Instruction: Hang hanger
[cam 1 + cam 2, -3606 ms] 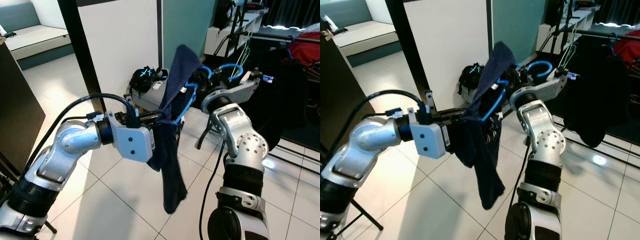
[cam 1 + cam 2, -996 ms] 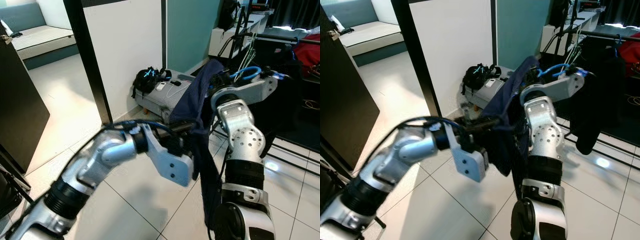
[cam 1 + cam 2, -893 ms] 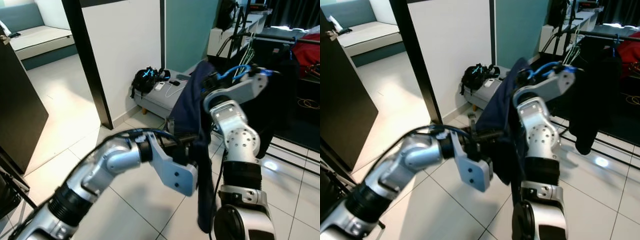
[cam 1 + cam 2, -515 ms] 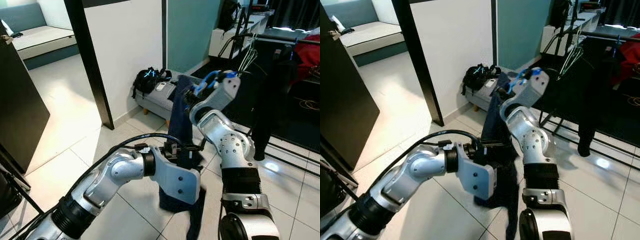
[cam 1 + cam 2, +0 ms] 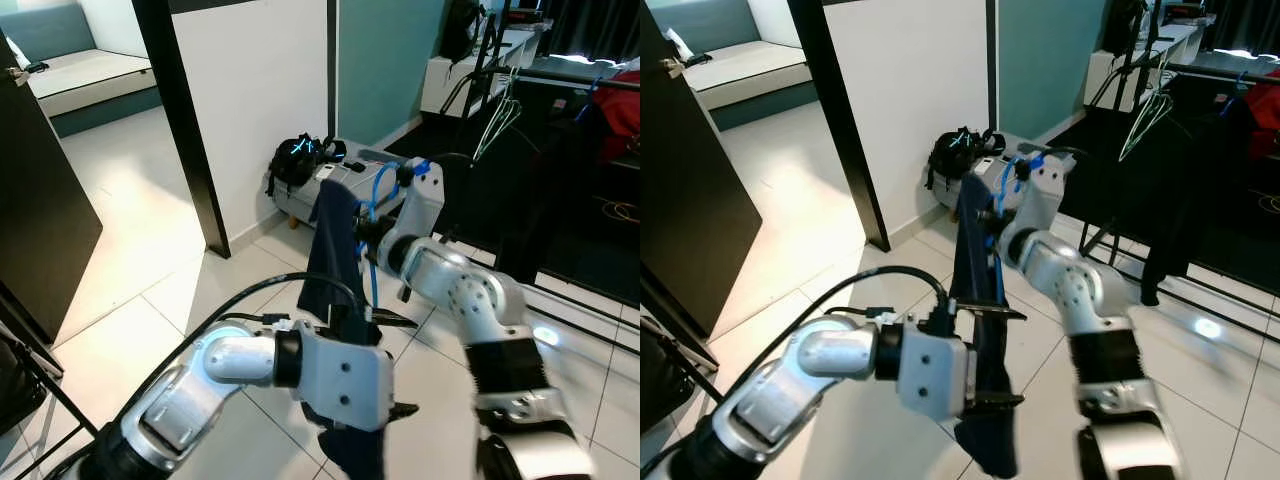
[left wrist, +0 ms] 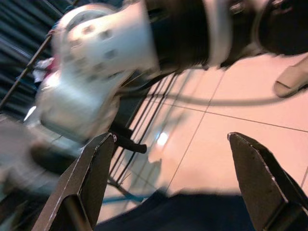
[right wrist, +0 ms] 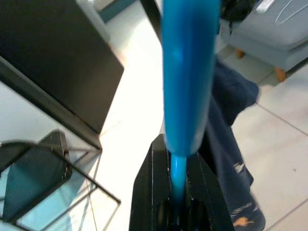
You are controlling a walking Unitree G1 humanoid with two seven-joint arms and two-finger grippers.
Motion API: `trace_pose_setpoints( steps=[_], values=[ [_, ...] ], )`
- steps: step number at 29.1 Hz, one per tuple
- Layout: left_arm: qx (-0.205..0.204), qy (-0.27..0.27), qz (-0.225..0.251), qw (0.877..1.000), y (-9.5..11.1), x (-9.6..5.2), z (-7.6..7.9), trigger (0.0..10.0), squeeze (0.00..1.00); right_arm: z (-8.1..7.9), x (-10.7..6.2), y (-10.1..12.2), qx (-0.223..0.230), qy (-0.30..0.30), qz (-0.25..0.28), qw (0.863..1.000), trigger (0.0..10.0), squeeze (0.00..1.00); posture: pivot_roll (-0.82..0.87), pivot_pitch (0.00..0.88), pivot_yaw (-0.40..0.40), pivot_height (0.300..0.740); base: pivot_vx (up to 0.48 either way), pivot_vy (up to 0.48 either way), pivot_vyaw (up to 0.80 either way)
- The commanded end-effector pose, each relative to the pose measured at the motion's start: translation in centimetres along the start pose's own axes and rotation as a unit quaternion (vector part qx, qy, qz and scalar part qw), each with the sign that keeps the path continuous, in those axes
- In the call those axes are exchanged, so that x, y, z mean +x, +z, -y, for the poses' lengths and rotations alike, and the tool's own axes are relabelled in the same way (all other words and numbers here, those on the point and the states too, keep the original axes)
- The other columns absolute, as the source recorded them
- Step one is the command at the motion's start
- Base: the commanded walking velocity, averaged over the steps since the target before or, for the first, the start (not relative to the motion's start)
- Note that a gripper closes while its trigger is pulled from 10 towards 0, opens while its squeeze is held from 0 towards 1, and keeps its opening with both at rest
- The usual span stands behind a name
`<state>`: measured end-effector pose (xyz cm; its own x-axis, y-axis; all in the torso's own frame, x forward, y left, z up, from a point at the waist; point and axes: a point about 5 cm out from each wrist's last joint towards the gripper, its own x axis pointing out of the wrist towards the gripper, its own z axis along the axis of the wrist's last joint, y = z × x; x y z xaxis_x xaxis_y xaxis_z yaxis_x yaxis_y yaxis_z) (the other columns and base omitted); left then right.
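While my left hand hangs low in front of me with its fingers spread wide, it holds nothing. The dark cloth droops right beside it, down toward the floor.

A little to the right, the cloth is draped over the blue hanger. My right hand is squeezed tight on the hanger, and I hold it up in the air.

Far over on the right is the rack, with white hangers and clothes already on it. My hanger is well apart from it.

I think I am in the carrying step. Next I need to turn right, lift the hanger high, and slip its hook over the bar.
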<state>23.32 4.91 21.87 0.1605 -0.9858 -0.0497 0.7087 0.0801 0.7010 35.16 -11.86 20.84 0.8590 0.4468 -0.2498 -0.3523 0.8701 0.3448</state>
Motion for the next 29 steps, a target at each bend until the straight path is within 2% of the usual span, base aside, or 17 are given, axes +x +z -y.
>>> trace_pose_setpoints(
  steps=[1,2,4,5,7,8,9,10,11,14,17,19,23,24,26,27,29],
  values=[
    [-0.004,0.009,-0.002,1.0,0.0,-0.8,-0.5,10.0,1.0,-1.0,-0.5,0.1,-0.022,0.055,-0.008,0.998,10.0,0.0,-0.01,0.0,0.01,0.735,0.0,0.0,0.0],
    [-0.011,0.04,0.004,0.999,0.2,-1.7,-1.6,10.0,1.0,-0.5,-1.7,-0.2,-0.067,0.096,-0.026,0.993,10.0,0.0,-0.01,0.0,0.007,0.735,0.0,0.0,0.0],
    [-0.011,0.04,0.004,0.999,0.2,-1.7,-1.6,10.0,1.0,-0.5,-1.7,-0.2,-0.067,0.096,-0.026,0.993,10.0,0.0,-0.01,0.0,0.007,0.735,0.0,0.0,0.0],
    [-0.017,0.078,0.007,0.997,0.3,-2.8,-3.0,10.0,1.0,0.5,-3.3,-0.4,-0.125,0.136,-0.043,0.982,10.0,0.0,-0.01,0.0,0.006,0.735,0.0,0.0,0.0],
    [-0.017,0.078,0.007,0.997,0.3,-2.8,-3.0,10.0,1.0,0.5,-3.3,-0.4,-0.125,0.136,-0.043,0.982,10.0,0.0,-0.01,0.0,0.006,0.735,0.0,0.0,0.0],
    [-0.021,0.104,0.003,0.994,0.2,-3.9,-3.9,10.0,1.0,1.7,-5.1,-0.8,-0.185,0.173,-0.062,0.965,10.0,0.0,-0.01,0.0,0.007,0.735,0.0,0.0,0.0],
    [-0.021,0.104,0.003,0.994,0.2,-3.9,-3.9,10.0,1.0,1.7,-5.1,-0.8,-0.185,0.173,-0.062,0.965,10.0,0.0,-0.01,0.0,0.007,0.735,0.0,0.0,0.0],
    [-0.026,0.121,-0.012,0.992,-0.3,-4.9,-4.3,10.0,0.0,3.2,-7.5,-1.0,-0.223,0.204,-0.085,0.95,10.0,0.0,-0.01,0.0,0.007,0.735,0.0,0.0,0.0],
    [-0.026,0.121,-0.012,0.992,-0.3,-4.9,-4.3,10.0,0.0,3.2,-7.5,-1.0,-0.223,0.204,-0.085,0.95,10.0,0.0,-0.01,0.0,0.007,0.735,0.0,0.0,0.0],
    [-0.053,0.135,-0.027,0.989,-1.2,-6.7,-4.2,10.0,0.0,4.4,-11.7,1.0,-0.254,0.27,-0.071,0.926,10.0,0.0,-0.03,0.0,0.015,0.735,0.0,0.0,0.0],
    [-0.066,0.138,-0.019,0.988,-1.1,-7.8,-4.6,10.0,0.0,4.4,-12.8,2.5,-0.257,0.288,-0.049,0.921,10.0,0.0,-0.03,0.0,0.015,0.735,0.0,0.0,0.0],
    [-0.085,0.145,0.004,0.986,-0.5,-9.6,-5.4,10.0,0.0,4.2,-14.3,4.5,-0.26,0.319,-0.023,0.911,10.0,0.0,-0.03,0.0,0.015,0.735,0.0,0.0,0.0],
    [-0.104,0.136,0.019,0.985,0.0,-10.7,-5.9,10.0,0.0,3.9,-15.1,5.6,-0.264,0.341,-0.011,0.902,10.0,0.0,-0.03,0.0,0.011,0.735,0.0,0.0,0.0],
    [-0.118,0.122,0.031,0.985,0.4,-11.6,-6.1,10.0,0.0,3.6,-16.1,6.9,-0.271,0.365,0.0,0.891,10.0,0.0,-0.03,0.0,0.013,0.735,0.0,0.0,0.0],
    [-0.118,0.122,0.031,0.985,0.4,-11.6,-6.1,10.0,0.0,3.6,-16.1,6.9,-0.271,0.365,0.0,0.891,10.0,0.0,-0.03,0.0,0.013,0.735,0.0,0.0,0.0],
    [-0.126,0.117,0.039,0.984,0.5,-12.5,-6.7,10.0,0.0,3.0,-17.1,8.4,-0.28,0.394,0.016,0.875,10.0,0.0,-0.04,0.0,0.012,0.735,0.0,0.0,0.0],
    [-0.126,0.117,0.039,0.984,0.5,-12.5,-6.7,10.0,0.0,3.0,-17.1,8.4,-0.28,0.394,0.016,0.875,10.0,0.0,-0.04,0.0,0.012,0.735,0.0,0.0,0.0]
  ],
)
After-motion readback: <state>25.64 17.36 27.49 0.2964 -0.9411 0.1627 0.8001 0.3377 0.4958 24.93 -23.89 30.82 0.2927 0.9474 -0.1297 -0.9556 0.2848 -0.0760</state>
